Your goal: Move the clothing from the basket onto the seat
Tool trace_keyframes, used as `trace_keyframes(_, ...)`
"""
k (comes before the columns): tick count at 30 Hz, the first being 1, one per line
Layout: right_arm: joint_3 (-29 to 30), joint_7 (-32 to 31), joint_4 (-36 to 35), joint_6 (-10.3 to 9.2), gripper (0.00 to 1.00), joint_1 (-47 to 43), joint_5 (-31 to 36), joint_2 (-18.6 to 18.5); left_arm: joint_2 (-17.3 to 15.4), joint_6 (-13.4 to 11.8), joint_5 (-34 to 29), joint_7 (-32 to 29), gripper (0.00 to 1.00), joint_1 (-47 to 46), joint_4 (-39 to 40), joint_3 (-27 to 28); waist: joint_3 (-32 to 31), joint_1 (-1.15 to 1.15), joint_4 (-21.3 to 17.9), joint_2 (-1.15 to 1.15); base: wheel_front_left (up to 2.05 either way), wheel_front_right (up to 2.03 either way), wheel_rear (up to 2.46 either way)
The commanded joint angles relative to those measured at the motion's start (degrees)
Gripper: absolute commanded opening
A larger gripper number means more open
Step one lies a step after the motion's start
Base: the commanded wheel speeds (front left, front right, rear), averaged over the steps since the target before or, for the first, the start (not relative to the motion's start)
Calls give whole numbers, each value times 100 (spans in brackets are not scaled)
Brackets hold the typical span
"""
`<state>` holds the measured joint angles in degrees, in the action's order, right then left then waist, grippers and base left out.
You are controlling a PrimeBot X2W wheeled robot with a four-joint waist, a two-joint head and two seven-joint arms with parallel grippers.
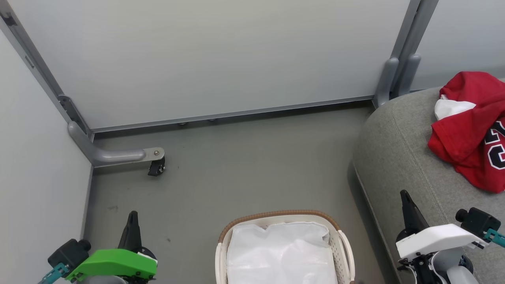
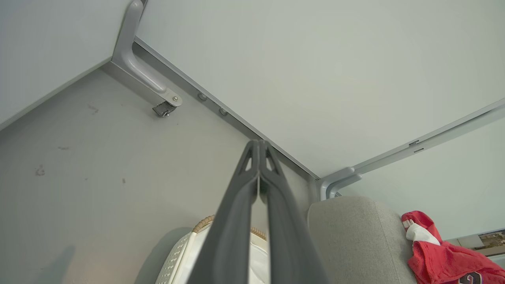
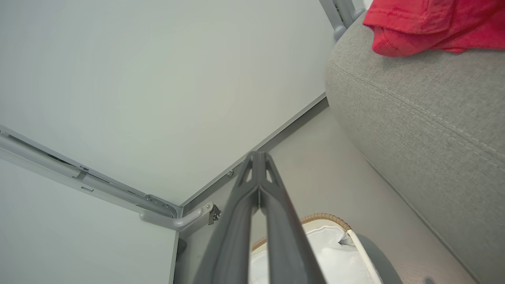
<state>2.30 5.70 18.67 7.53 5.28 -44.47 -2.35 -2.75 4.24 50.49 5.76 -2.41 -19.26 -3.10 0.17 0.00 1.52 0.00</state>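
The bright red soft jersey with white trim and black-and-white numbers [image 1: 461, 134] lies crumpled on the large rounded light grey upholstered seat [image 1: 398, 157], well apart from the small oval white plastic basket with a brown woven-look rim [image 1: 276, 214]. The basket shows just its white liner sheet [image 1: 280, 252]. The left pincer [image 1: 133, 217] and right pincer [image 1: 405, 199] are both pressed together, empty. The job looks finished; the arms are best kept clear of the liner.

Right edge across the clothing [image 1: 465, 134]; bottom edge across perhaps half the basket [image 1: 276, 215]
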Motion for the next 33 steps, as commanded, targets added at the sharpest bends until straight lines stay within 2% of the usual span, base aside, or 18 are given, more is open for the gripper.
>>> trace_keyframes(1, 32, -47, -107, -2, 0, 92, -205, -37, -11, 45, 189, -41, 0, -170, 88, 68, 0, 0, -2, 0, 0, 0, 0)
trace_keyframes(33, 217, -594, -286, -4, 0, 114, -2313, -51, -15, 185, 2033, -591, 0, -292, 301, 486, 0, 0, -57, 0, 0, 0, 0)
